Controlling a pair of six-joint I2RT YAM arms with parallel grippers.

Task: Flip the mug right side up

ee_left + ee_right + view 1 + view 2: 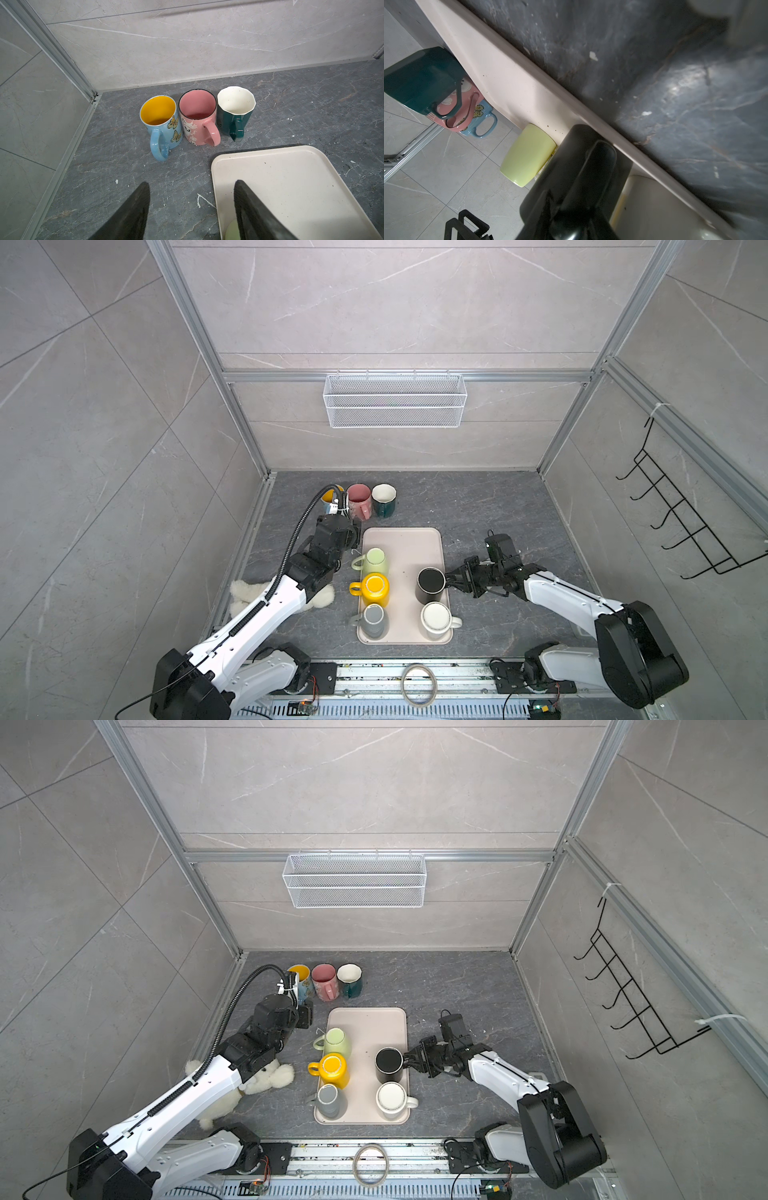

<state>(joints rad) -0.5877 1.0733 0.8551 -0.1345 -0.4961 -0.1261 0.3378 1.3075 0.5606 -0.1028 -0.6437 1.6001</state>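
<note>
Both top views show my right pincer (pixel 448 578) clamped on the glossy black ceramic mug (pixel 431 585) by its handle, on the beige rectangular tray (pixel 407 543); my left pincer (pixel 191 187) gapes apart.

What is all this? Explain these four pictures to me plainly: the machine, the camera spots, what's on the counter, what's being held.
Two robot arms stand at a counter, each ending in a claw. Two pictures look down from overhead; the other two come from cameras on the arms' wrists. A tray carries five upside-down mugs; three upright mugs stand behind it, and a plush toy lies beside it. The right claw appears to pinch the black mug by its handle. The left claw is open and empty.
</note>
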